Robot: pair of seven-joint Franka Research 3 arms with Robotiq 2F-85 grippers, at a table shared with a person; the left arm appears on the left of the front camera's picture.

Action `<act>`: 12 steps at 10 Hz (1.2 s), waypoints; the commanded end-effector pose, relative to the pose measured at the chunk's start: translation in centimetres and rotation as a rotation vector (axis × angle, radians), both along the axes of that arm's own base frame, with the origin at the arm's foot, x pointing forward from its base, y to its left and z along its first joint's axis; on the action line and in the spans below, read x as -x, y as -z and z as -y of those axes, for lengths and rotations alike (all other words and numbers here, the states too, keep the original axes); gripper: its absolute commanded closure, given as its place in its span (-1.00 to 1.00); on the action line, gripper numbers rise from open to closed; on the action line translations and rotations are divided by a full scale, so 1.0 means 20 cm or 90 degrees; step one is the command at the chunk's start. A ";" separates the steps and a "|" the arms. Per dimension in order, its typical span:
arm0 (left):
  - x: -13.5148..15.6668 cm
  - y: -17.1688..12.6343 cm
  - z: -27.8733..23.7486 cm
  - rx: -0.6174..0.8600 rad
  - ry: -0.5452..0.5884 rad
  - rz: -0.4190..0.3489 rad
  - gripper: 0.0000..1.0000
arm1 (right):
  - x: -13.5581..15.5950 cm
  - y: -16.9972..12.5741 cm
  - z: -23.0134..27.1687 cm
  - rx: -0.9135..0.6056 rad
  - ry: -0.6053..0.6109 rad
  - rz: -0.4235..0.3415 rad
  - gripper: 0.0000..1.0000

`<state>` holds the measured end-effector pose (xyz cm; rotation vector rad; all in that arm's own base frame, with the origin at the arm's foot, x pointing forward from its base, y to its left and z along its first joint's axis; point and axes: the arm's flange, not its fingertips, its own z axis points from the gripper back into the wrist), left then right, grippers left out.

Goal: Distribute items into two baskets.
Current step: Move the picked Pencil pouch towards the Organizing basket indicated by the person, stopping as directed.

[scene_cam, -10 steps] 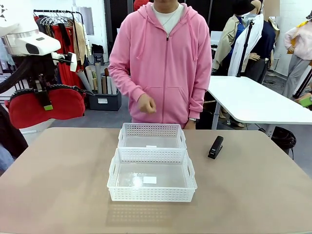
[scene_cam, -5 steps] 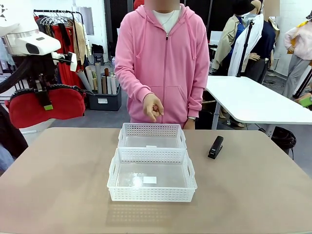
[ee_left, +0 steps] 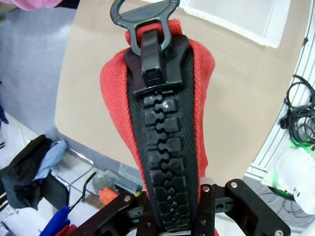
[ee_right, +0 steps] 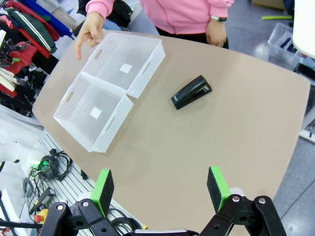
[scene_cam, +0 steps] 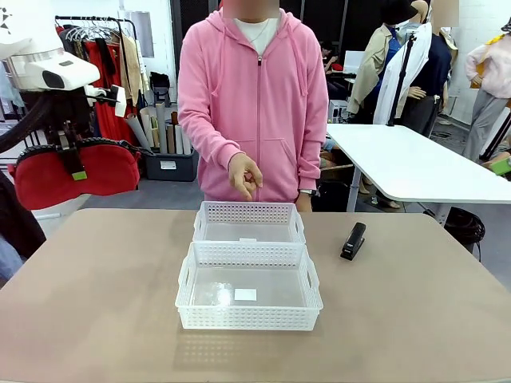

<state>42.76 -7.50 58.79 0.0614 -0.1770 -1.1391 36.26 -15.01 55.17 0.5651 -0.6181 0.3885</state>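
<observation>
Starting closest in: the right gripper (ee_right: 160, 189) hangs high over the table (ee_right: 236, 147) with its jaws spread wide, green pads (ee_right: 102, 189) facing each other across the gap. The left gripper (ee_left: 174, 204) is clamped on the red pouch (ee_left: 114, 98), pinching it across the black zipper (ee_left: 160, 147). The pouch sticks out past the fingers, with the zip pull (ee_left: 147, 54) at the far end. From the front, that pouch hangs up in the air on the left, out past the table's left edge and well apart from everything else.

On the table, the two baskets sit in the middle, one behind the other, long sides touching or as good as. The nearer basket (scene_cam: 248, 317) looks slightly bigger, and the farther basket (scene_cam: 250, 212) is on the person's side. Each one has a little white label on its floor. The black stapler (scene_cam: 353, 241) lies flat on the table to the right of the farther basket, near it but not touching.

Behind all that, a person in a pink hoodie (scene_cam: 263, 104) stands at the far edge. One hand (scene_cam: 243, 175) is held above the farther basket, and in the right wrist view a finger points down at it. The other hand (ee_right: 215, 35) hangs by the table edge.
</observation>
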 end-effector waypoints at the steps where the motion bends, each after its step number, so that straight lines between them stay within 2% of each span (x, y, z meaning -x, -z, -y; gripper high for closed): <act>1: -0.01 -0.01 0.00 0.006 -0.003 0.002 1.00 | -0.01 -0.01 0.00 -0.002 0.000 0.008 -1.00; 7: 0.04 0.00 -0.01 0.003 0.004 -0.008 1.00 | -0.01 -0.01 0.00 -0.002 0.000 0.008 -1.00; 10: 0.20 0.07 -0.04 0.005 0.028 -0.014 1.00 | -0.01 -0.01 0.00 -0.002 0.000 0.008 -1.00; 12: 0.36 0.15 -0.04 0.034 0.064 -0.010 1.00 | -0.01 -0.01 0.00 -0.002 0.000 0.008 -1.00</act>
